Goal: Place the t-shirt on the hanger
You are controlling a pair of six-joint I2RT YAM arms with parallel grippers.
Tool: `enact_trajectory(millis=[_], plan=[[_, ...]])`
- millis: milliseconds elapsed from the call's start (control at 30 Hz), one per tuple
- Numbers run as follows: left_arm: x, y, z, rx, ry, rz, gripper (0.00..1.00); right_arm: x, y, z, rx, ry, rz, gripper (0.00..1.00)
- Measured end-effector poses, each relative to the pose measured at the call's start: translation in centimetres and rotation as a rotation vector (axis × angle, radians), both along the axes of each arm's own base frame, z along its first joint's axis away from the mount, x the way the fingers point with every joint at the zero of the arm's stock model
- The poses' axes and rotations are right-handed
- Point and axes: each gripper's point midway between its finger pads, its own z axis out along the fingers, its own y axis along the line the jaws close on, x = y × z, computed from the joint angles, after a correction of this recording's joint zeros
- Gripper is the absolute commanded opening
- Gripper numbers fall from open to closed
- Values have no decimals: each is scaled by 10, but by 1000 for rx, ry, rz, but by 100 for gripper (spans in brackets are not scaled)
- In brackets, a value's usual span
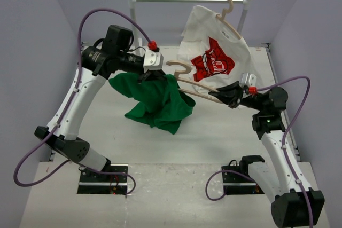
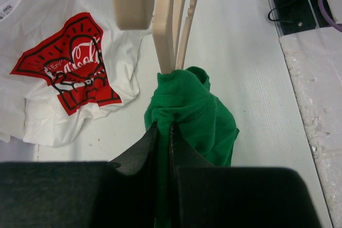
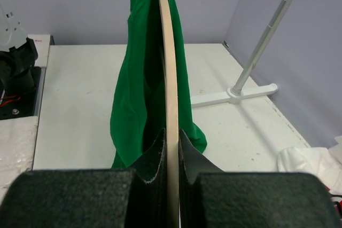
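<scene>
1. Above the table (image 1: pixel 107 132), the t-shirt (image 1: pixel 159 105) is held bunched and hanging, with one end of the hanger (image 3: pixel 170 78) tucked into it.
2. Soft, light, limp cloth is judged; a hem near the neck opening is best gripped.
3. Its long axis hangs downward; the hanger is laid roughly level, left to right.
4. The left gripper (image 2: pixel 163 132) is pinched on the cloth, the right gripper (image 3: pixel 171 140) on a hanger arm.

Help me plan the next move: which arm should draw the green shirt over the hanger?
Left, likely. The left gripper is shut on the t-shirt at the hanger; the right gripper only clamps the hanger.
</scene>
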Motion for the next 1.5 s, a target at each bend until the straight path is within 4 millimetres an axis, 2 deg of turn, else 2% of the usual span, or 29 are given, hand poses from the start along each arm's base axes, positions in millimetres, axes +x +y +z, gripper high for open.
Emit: enact_trajectory(millis=[33,67,100,133,200,267,333,400,500,600,667,733,833,900,967,1033,1133,1300,1400,1500], plan=[[0,0,1,-2,-2,2,0,0,0,0,1,2,-1,29],[1,0,2,-5,-7,6,0,1,0,0,4,6,-8,70],[2,0,3,-6,-10,15,0,3,-1,1,13,20,-20,96],[4,0,4,-7,-12,28,0,7,-2,3,29,37,-48,99],[10,1,4,-4,-16,63,0,18,-6,10,79,88,-124,99],[19,2,1,6,-16,111,0,36,-16,19,179,224,-265,99],[26,5,-5,22,-7,165,0,54,-33,30,284,341,-421,99],[32,9,-11,31,5,226,0,63,-51,38,381,417,-553,99],[34,16,-18,29,17,305,0,55,-74,44,514,479,-692,87],[28,26,-17,0,18,376,0,41,-82,45,636,533,-712,80],[20,31,-8,-39,2,404,0,41,-76,26,671,624,-686,77],[12,34,6,-92,-21,418,0,45,-67,-1,687,737,-670,79],[0,35,28,-167,-47,412,0,45,-19,-44,610,943,-578,78],[-3,34,38,-203,-52,403,0,43,12,-65,542,1042,-519,78],[-4,31,42,-223,-43,398,0,46,29,-79,509,1095,-501,77],[-2,28,42,-232,-21,397,0,51,39,-85,496,1118,-493,75],[2,24,37,-232,17,400,0,62,57,-84,487,1133,-471,73],[4,20,31,-231,51,398,0,71,80,-86,471,1143,-441,59],[4,20,31,-234,56,397,0,73,88,-93,450,1157,-441,43],[4,20,32,-238,61,399,0,73,94,-101,430,1171,-445,19]])
